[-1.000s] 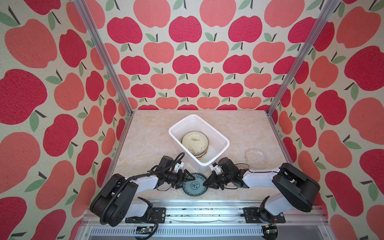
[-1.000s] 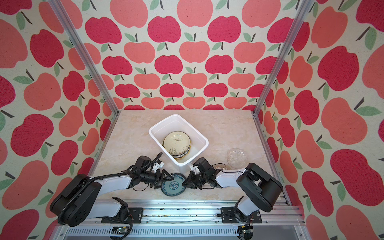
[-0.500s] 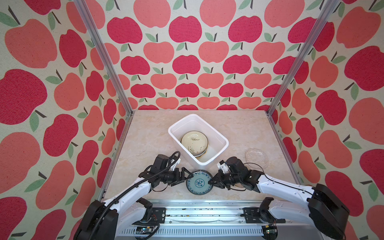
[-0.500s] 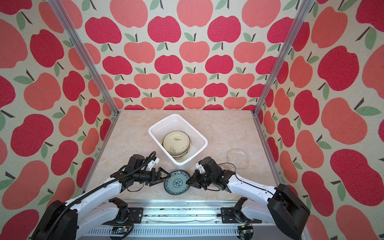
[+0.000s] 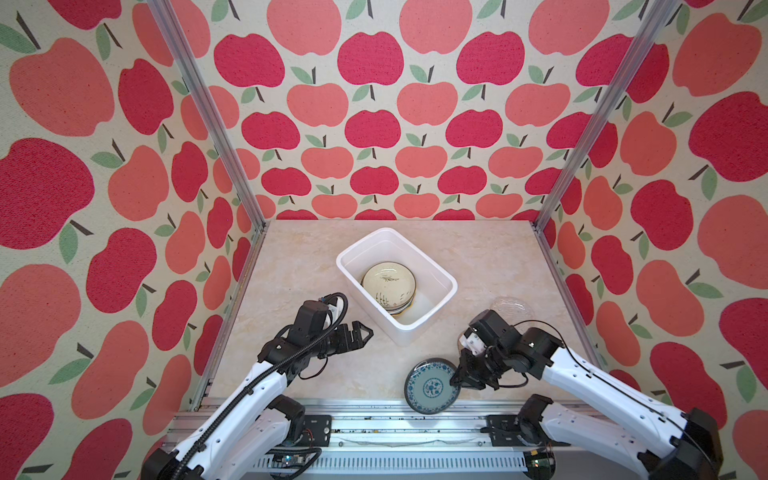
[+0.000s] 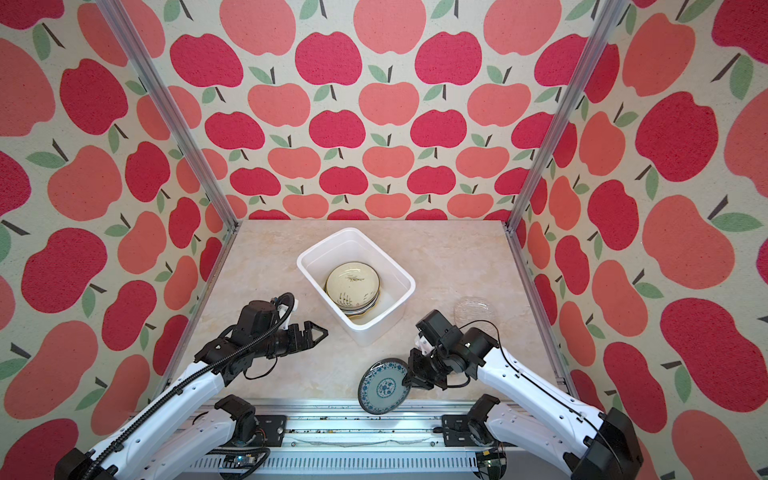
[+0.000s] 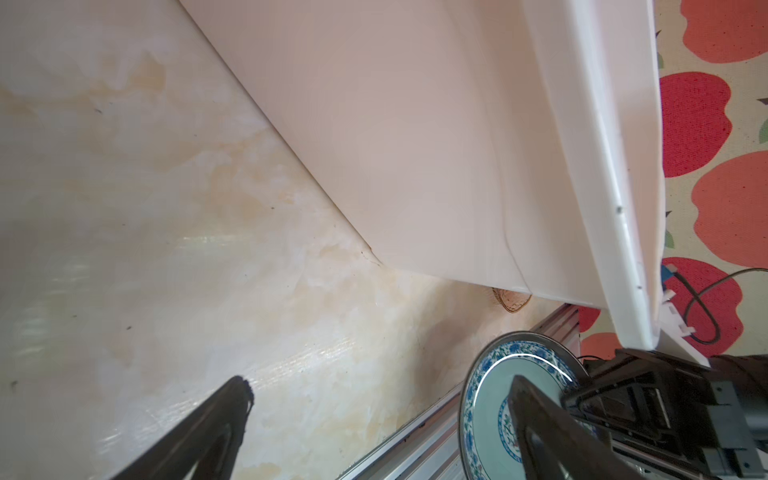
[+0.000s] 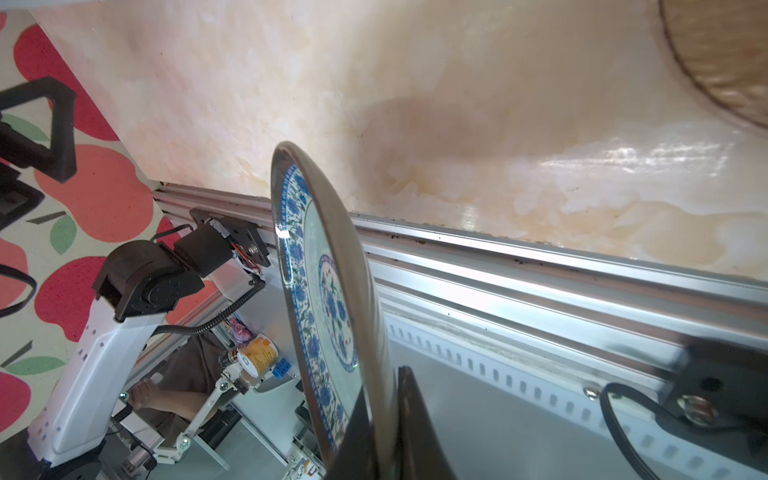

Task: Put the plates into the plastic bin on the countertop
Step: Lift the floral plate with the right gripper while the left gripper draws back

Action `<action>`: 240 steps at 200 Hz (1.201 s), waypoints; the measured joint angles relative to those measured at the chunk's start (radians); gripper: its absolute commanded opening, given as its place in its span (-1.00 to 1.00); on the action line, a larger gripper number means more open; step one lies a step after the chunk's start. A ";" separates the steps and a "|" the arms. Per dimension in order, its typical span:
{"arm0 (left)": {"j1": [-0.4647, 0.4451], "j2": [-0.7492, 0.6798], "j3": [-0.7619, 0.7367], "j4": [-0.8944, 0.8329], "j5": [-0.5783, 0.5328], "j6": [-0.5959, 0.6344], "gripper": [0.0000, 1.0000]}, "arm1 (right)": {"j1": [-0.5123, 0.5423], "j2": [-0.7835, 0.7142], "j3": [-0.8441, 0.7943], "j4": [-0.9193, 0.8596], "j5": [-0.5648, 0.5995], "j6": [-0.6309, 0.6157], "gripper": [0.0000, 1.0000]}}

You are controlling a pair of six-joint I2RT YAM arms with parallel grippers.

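A blue-patterned plate (image 5: 431, 388) (image 6: 381, 387) hangs tilted over the countertop's (image 5: 299, 270) front edge. My right gripper (image 5: 459, 380) (image 6: 409, 377) (image 8: 384, 399) is shut on its right rim. In the right wrist view the plate (image 8: 328, 291) stands nearly edge-on. My left gripper (image 5: 368, 332) (image 6: 321, 332) (image 7: 380, 386) is open and empty, left of the plastic bin (image 5: 405, 330) (image 6: 361, 328) (image 7: 415, 145) and apart from the plate (image 7: 486, 399). A stack of plates (image 5: 388, 286) (image 6: 352, 284), cream one on top, lies in the bin. A clear glass plate (image 5: 513, 305) (image 6: 476, 309) rests on the countertop behind the right arm.
Aluminium rails (image 5: 374, 415) run along the front edge, and posts (image 5: 552, 199) stand at the back corners. Apple-print walls (image 5: 124, 208) close in three sides. The bin sits at an angle mid-counter, between the two arms.
The left gripper opened, let go of the blue-patterned plate and drew back left, beside the bin. The right gripper kept its hold, lifted the plate and carried it to the right.
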 measured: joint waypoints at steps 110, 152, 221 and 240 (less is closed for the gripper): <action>0.066 -0.133 0.214 -0.153 -0.279 0.051 0.98 | -0.111 0.233 0.656 -0.198 -0.172 -0.208 -1.00; 0.078 -0.130 0.352 -0.150 -0.297 0.064 0.98 | -0.171 0.359 0.655 0.126 -0.153 0.014 -1.00; 0.078 -0.106 0.399 -0.132 -0.199 0.136 0.98 | -0.172 0.563 0.685 0.458 0.078 0.307 -1.00; 0.078 -0.107 0.399 -0.110 -0.150 0.167 0.98 | -0.170 0.604 0.685 0.468 0.137 0.347 -1.00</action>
